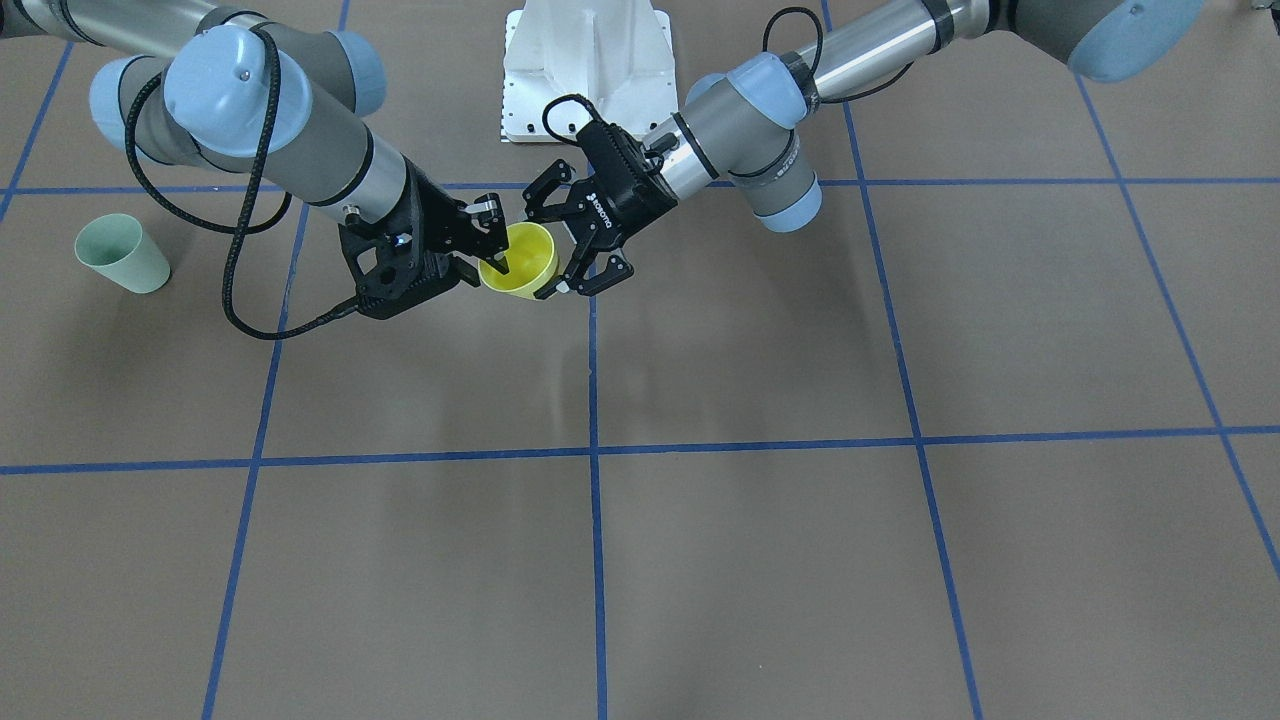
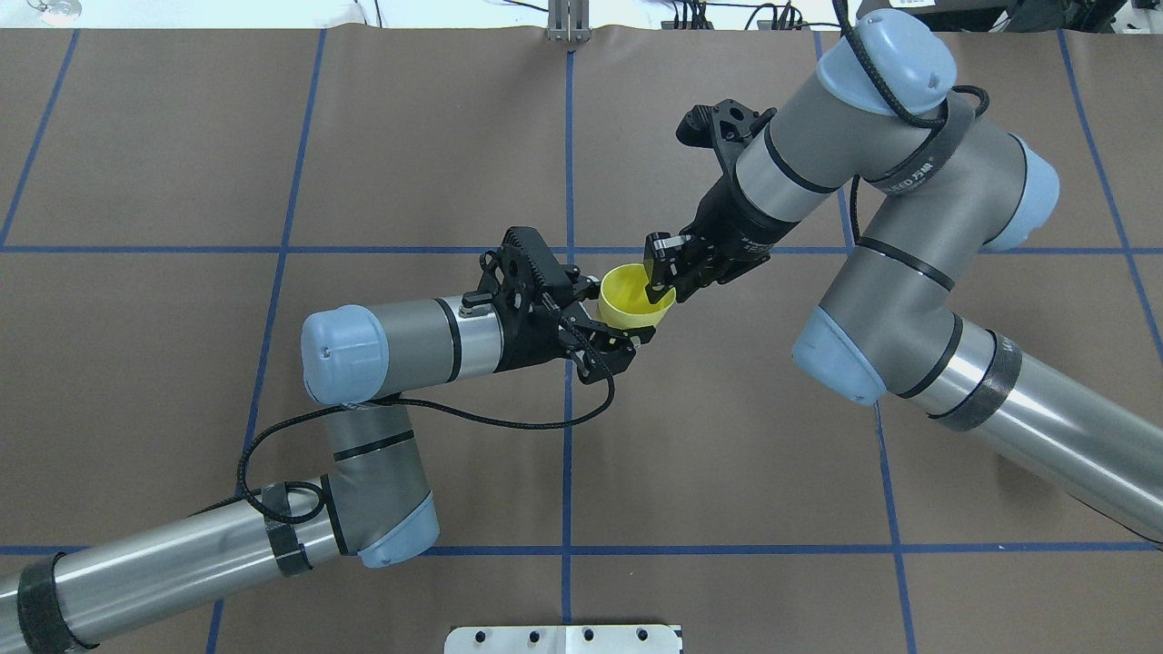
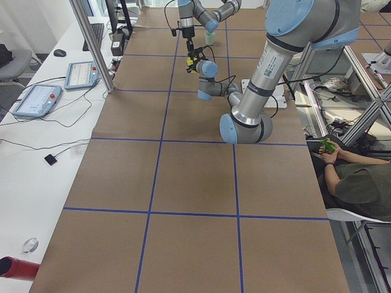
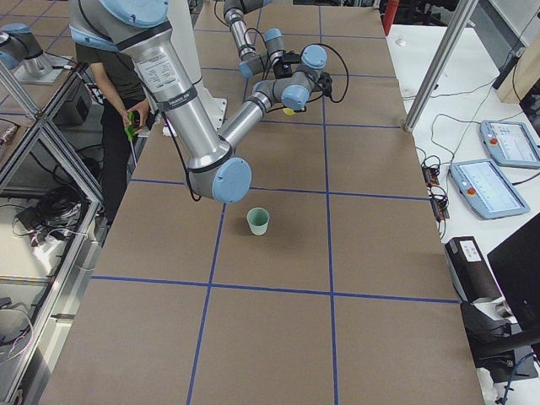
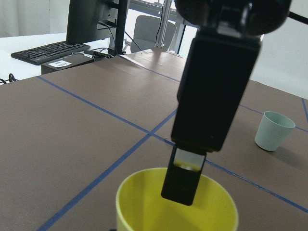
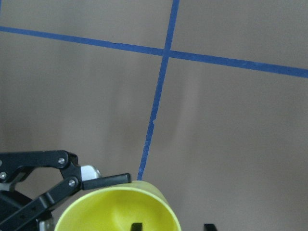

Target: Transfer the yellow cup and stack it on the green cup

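Overhead exterior, yellow cup [image 2: 633, 300] empty, right claw [image 2: 661, 272] closing on rim

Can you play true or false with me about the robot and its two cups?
1. The yellow cup is between the left gripper and the right gripper. True.
2. The green cup has tipped over. False: it stands upright on the table.
3. The yellow cup already sits in the green cup. False: they are far apart, and the green cup is on its own.
4. One of the right gripper's fingers reaches down inside the yellow cup. True.
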